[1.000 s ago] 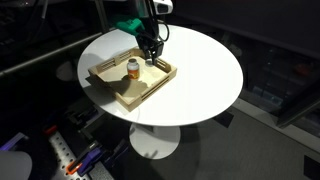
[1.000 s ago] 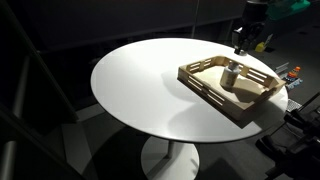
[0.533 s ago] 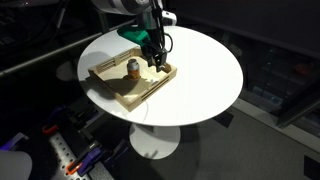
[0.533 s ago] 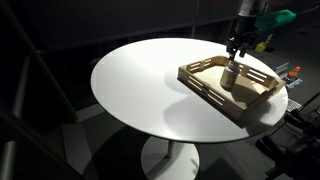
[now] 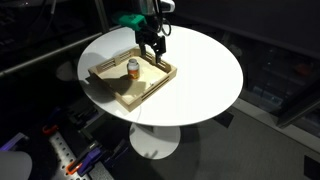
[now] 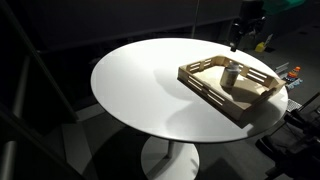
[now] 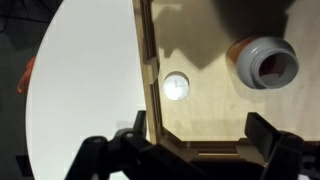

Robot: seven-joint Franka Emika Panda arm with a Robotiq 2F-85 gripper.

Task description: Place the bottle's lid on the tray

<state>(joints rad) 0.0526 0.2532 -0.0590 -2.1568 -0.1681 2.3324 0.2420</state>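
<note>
The lid (image 7: pixel 177 86) is seen lying flat on the floor of the tray (image 7: pixel 146 50). In the wrist view it lies just beside the rim wall at its 9 o'clock, and nothing is touching it. The bottle (image 7: pixel 265 64) is stood upright on the same floor, at about 2 o'clock from the lid and well apart from it. Its mouth is uncovered, so the inside can be looked into from above.

The gripper (image 7: pixel 197 135) is held over the tray with its fingers spread wide, one at 7 o'clock and one at 5 o'clock of the wrist view. Nothing is gripped between them.

In an exterior view the gripper (image 5: pixel 153 53) is raised above the tray (image 5: pixel 112 80), at about 2 o'clock from the bottle (image 5: pixel 133 67). In an exterior view the gripper (image 6: pixel 235 44) is placed at 12 o'clock of the bottle (image 6: pixel 229 73), above the tray (image 6: pixel 205 88). The tray is set on the round white table (image 5: pixel 200 70), toward its 10 o'clock edge. The lid can be made out in one exterior view.
</note>
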